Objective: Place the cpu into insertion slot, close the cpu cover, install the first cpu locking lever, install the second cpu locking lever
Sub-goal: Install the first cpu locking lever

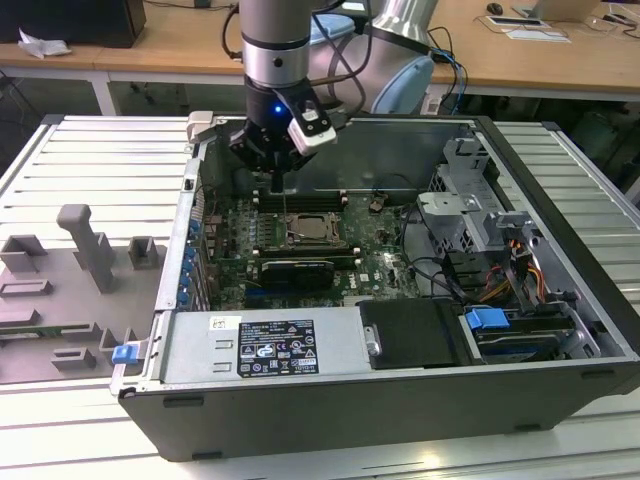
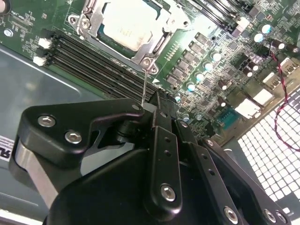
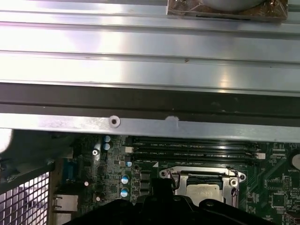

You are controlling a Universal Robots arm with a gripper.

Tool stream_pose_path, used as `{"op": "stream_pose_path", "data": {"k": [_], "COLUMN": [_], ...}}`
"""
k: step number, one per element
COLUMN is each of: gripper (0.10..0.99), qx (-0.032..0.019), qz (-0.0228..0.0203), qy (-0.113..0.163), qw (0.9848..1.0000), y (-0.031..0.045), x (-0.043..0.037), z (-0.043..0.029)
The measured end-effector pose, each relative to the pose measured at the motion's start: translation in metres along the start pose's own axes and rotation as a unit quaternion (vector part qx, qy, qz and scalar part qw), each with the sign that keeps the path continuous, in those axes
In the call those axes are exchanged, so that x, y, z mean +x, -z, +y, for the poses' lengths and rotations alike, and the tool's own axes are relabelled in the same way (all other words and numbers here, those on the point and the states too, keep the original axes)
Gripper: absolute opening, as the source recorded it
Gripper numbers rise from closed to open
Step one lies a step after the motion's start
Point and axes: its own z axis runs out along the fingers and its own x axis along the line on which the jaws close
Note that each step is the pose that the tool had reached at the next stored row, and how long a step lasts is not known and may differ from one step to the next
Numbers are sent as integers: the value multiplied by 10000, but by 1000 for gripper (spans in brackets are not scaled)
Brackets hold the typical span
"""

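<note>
The gripper (image 2: 151,108) has its jaws pinched on a thin wire lever (image 2: 145,86) beside the slot (image 2: 93,21). The cpu (image 2: 125,23) sits in the slot, with the cover (image 2: 159,33) closed over it. Lever locking appears unfinished.

The arm (image 1: 275,40) is a silver-grey tube with pale blue joint caps and black cables looped beside it. A blue light glows above the gripper (image 1: 272,160), whose black, rounded links carry silver screw heads in the second wrist view.
</note>
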Motion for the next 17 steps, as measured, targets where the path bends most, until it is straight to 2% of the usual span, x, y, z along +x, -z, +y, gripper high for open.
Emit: {"op": "stream_pose_path", "data": {"k": [11, 15, 16, 17], "gripper": [106, 106, 106, 106], "qx": [9, 9, -11, -80], "qz": [0, 0, 0, -2], "qy": [1, 8, 20, 26], "qw": [10000, 10000, 10000, 10000], "y": [-13, -18, -20, -24], "x": [-183, -225, -226, -226], "z": [-8, -10, -10, -10]}}
